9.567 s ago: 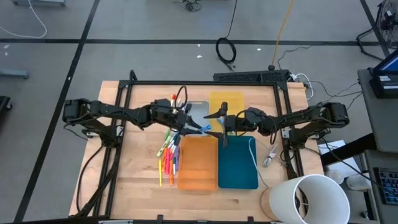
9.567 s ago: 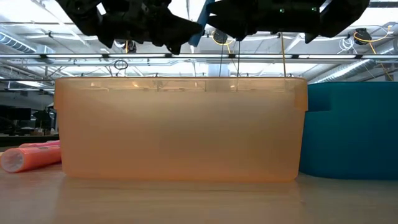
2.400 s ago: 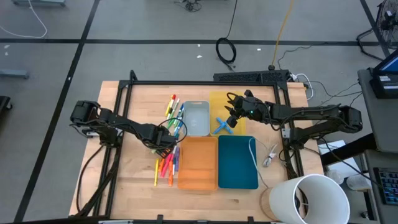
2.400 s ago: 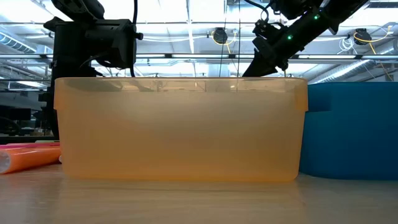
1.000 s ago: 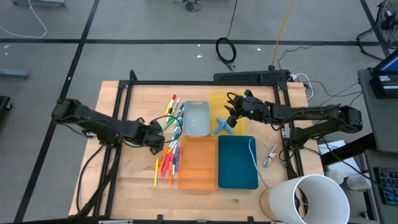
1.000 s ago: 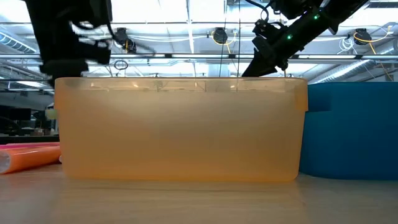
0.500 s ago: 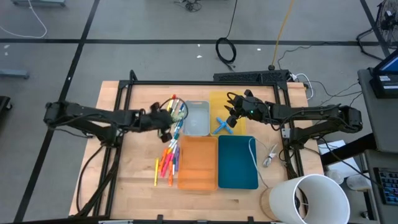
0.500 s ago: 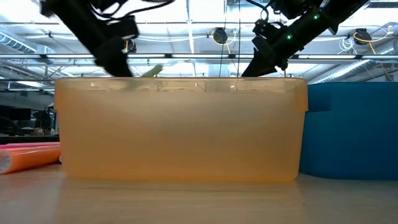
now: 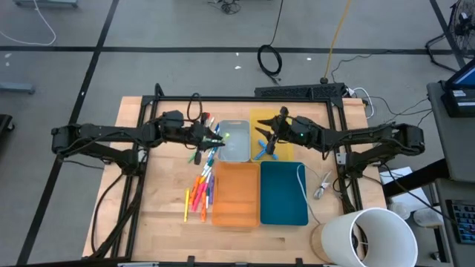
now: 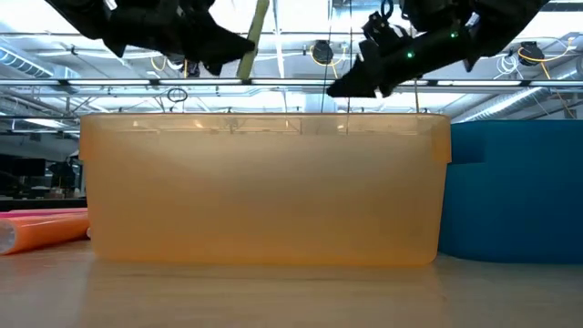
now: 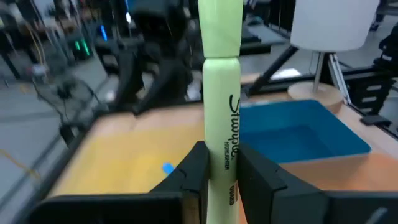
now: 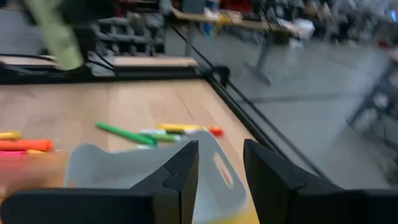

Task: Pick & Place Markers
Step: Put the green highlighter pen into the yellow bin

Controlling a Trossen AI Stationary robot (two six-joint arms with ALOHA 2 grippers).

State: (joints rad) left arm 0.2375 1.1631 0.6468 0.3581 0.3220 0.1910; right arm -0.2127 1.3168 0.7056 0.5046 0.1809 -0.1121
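On the wooden table (image 9: 159,215), starting from the left, the left arm reaches in across the frame toward the middle, and its left gripper (image 9: 210,138) hangs above the left edge of the grey tray (image 9: 236,142). Its fingers (image 11: 194,174) are pinched on a pale green highlighter (image 11: 222,81), which stands up between them, and the low view shows that same marker raised above the trays. Just beside this gripper, a few loose markers (image 9: 207,127) lie on the table along the grey tray's left side, green, blue, yellow and red among them. Nearer the front edge, a second bunch of markers (image 9: 199,191), mostly orange, pink and yellow, lies on the wood against the left side of the orange tray (image 9: 236,194). The yellow tray (image 9: 276,121) sits to the right of the grey one and holds two blue markers (image 9: 266,147) crossed over each other. The right gripper (image 9: 272,134) hovers over that yellow tray, just above the blue pair, and its fingers (image 12: 180,177) stand a little apart with nothing between them. The blue tray (image 9: 283,194) lies in front of the yellow one with a white cord (image 9: 302,182) running along its right side. A large white lamp shade (image 9: 367,239) stands at the table's front right corner.
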